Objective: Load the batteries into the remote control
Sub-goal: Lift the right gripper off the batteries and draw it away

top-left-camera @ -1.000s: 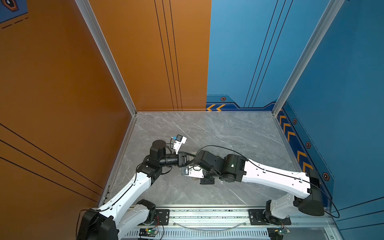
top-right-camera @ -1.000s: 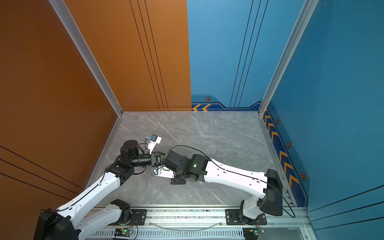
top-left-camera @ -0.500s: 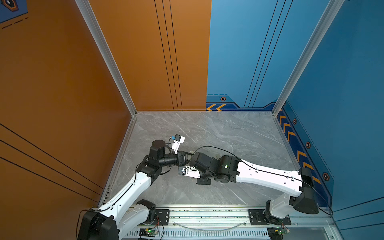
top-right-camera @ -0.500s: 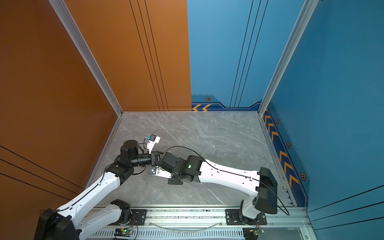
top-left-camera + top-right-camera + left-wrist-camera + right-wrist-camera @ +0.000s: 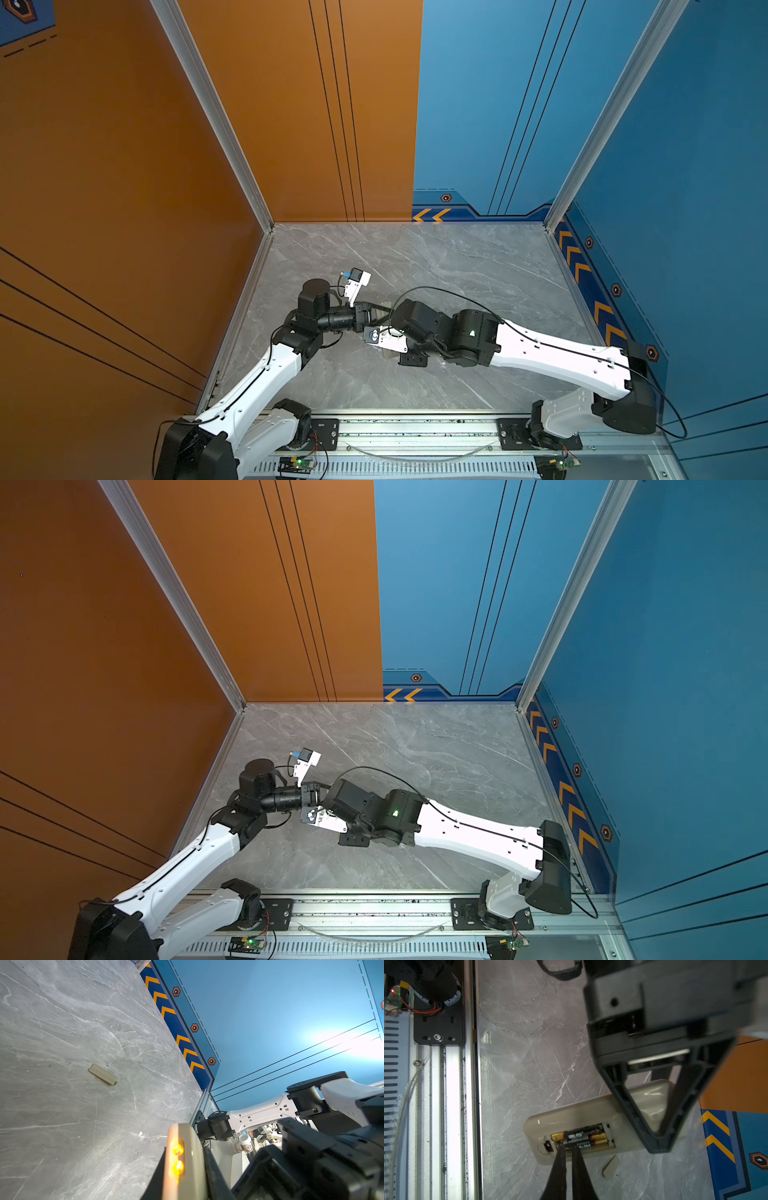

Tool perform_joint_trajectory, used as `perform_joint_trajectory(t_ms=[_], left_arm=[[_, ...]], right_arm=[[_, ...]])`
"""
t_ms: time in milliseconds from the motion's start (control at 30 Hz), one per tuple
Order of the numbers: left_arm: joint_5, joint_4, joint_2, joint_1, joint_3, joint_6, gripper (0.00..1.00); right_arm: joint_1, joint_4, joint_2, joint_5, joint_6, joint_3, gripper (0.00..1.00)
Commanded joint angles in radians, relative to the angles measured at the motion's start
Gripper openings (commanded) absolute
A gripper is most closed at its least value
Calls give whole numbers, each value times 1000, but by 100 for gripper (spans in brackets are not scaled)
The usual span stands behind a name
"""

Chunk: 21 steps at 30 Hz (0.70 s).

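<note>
While the left gripper [image 5: 658, 1144] is clamping its closed jaws on one end of the remote control [image 5: 583, 1113], the right gripper [image 5: 570, 1157] is pressing its shut jaws, holding nothing, against the nearer of the two batteries [image 5: 581, 1136]. Both batteries are lying side by side in the open compartment at the remote control's other end.

Hazards, as judged:
- The clamp is sitting far from the compartment, so a hard push is likely to pivot the remote control in the grip.
- The jaw tips are bearing on a rounded casing. A slip could lever a battery out against its spring.
- The battery cover [image 5: 611, 1167] is lying loose on the worktop [image 5: 529, 1043] well below the remote control, where a sweeping retreat is unlikely to knock it.

Clearance: bare worktop is lying open below the remote control. The base rail [image 5: 452, 1105] is standing well apart, beyond the compartment end. Only the right wrist is above the remote control; the left is reaching in nearly level from its side.
</note>
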Motion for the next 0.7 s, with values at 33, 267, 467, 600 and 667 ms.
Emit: perform_joint_trajectory(t_ms=[33, 267, 467, 600, 667], left_arm=[[37, 25, -11, 5, 33, -5, 0], [36, 22, -14, 5, 30, -5, 0], [36, 21, -1, 7, 32, -5, 0], [31, 21, 4, 8, 32, -5, 0], [29, 22, 6, 10, 30, -6, 0]], right_arm=[[-45, 14, -72, -5, 34, 12, 11], [-109, 16, -118, 29, 74, -6, 18], [-203, 36, -141, 41, 151, -49, 28], [-295, 39, -144, 21, 221, -68, 39], [-341, 39, -142, 7, 252, -77, 45]])
